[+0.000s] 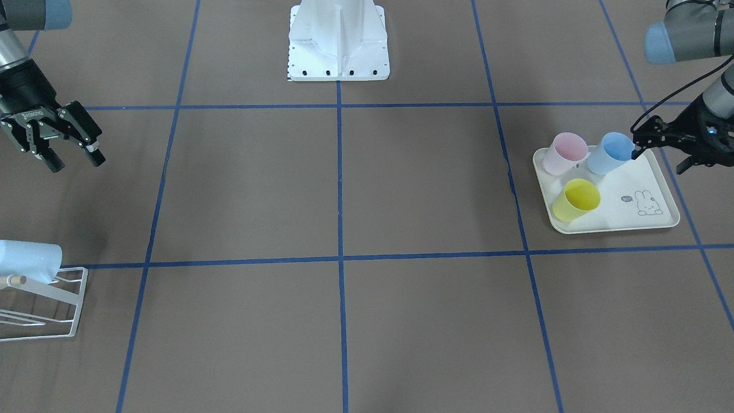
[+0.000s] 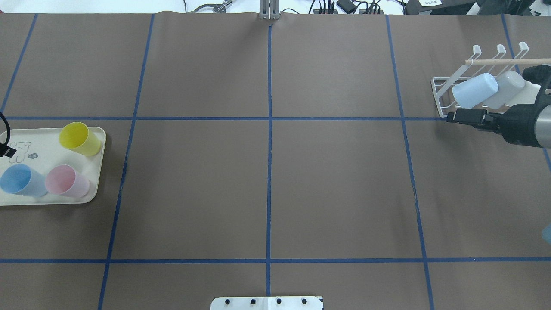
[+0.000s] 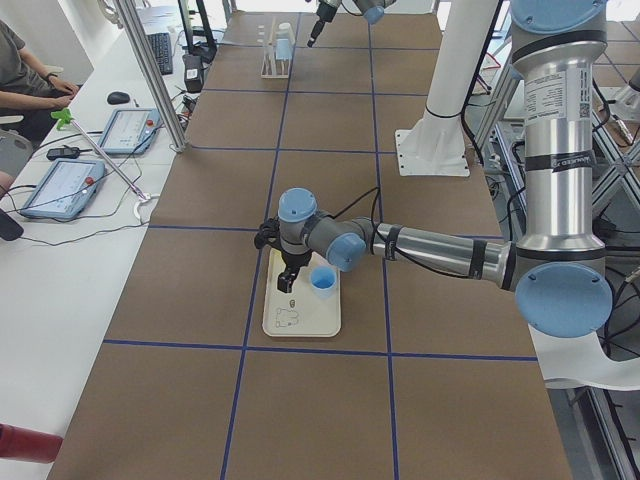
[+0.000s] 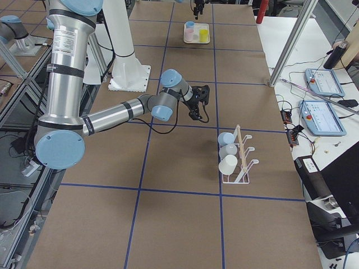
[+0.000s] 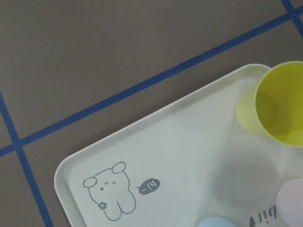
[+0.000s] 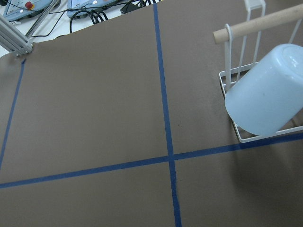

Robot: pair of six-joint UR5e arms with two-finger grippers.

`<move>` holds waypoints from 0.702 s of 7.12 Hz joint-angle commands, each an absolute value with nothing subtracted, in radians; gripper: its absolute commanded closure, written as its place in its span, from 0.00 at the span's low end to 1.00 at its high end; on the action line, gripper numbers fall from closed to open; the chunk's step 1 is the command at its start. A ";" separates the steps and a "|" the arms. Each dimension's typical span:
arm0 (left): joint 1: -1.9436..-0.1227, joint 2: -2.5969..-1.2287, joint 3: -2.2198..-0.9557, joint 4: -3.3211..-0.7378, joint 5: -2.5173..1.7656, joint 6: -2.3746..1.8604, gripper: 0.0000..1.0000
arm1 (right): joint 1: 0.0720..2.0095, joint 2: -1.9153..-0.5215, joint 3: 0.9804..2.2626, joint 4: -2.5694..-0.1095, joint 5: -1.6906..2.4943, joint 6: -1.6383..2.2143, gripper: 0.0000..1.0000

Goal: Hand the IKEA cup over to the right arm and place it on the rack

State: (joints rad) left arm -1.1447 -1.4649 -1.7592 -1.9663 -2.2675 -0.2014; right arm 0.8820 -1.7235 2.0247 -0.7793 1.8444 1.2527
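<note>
Third racked cup point(image 4: 228, 164) — exterior right and top

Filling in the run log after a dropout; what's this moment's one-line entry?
left gripper: at blue cup on tray, grip unclear | right gripper: open, empty, near rack | pink cup, yellow cup: on tray

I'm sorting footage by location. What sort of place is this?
Probably a robotics lab test cell: a brown table gridded with blue tape, a grey jointed robot arm with pale blue caps, and a blue-framed control tablet on a side bench.
</note>
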 commanded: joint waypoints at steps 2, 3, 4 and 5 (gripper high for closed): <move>-1.140 -1.456 -1.724 -1.964 -2.290 -0.205 0.01 | 0.879 -1.723 2.029 -0.779 1.844 1.253 0.00; -1.134 -1.454 -1.720 -1.963 -2.290 -0.199 0.01 | 0.877 -1.723 2.031 -0.779 1.845 1.255 0.00; -1.117 -1.450 -1.721 -1.963 -2.292 -0.198 0.01 | 0.874 -1.721 2.031 -0.779 1.845 1.282 0.00; -1.114 -1.439 -1.720 -1.956 -2.301 -0.202 0.02 | 0.873 -1.720 2.034 -0.779 1.844 1.285 0.00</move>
State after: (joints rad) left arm -1.1225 -1.4489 -1.7212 -1.9619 -2.2933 -0.2000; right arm 0.8752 -1.7212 2.0315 -0.7793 1.8449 1.2737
